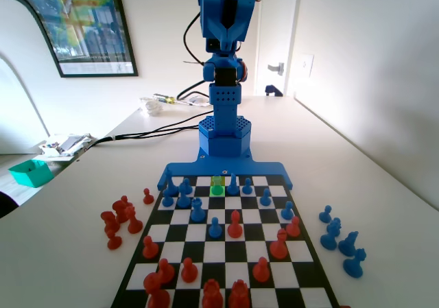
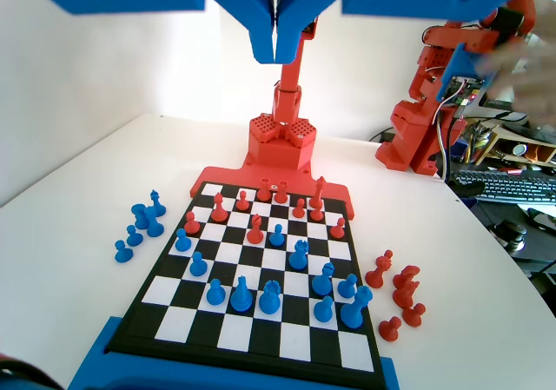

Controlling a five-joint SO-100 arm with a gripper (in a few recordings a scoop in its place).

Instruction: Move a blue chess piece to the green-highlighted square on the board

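Note:
The board [image 1: 226, 253] lies in front of my blue arm. My gripper [image 1: 230, 20] is raised high above the arm's base, far from every piece. In the wrist view the gripper [image 2: 276, 47] hangs at the top with its jaws pressed together and nothing between them. The green-highlighted square [image 1: 217, 191] is near the board's far edge, and a green-tinted shape stands on it. A slim blue chess piece [image 1: 233, 183] with a pointed top stands one square to its right. In the wrist view that piece [image 2: 241, 294] stands near the board's [image 2: 295, 342] near edge, beside a notched-top blue piece [image 2: 270, 297].
Red pieces [image 1: 116, 222] stand off the board at the left and blue pieces [image 1: 339, 236] at the right in the fixed view. More red and blue pieces stand across the board. A teal tray [image 1: 31, 172] and cables [image 1: 151, 126] lie at the far left.

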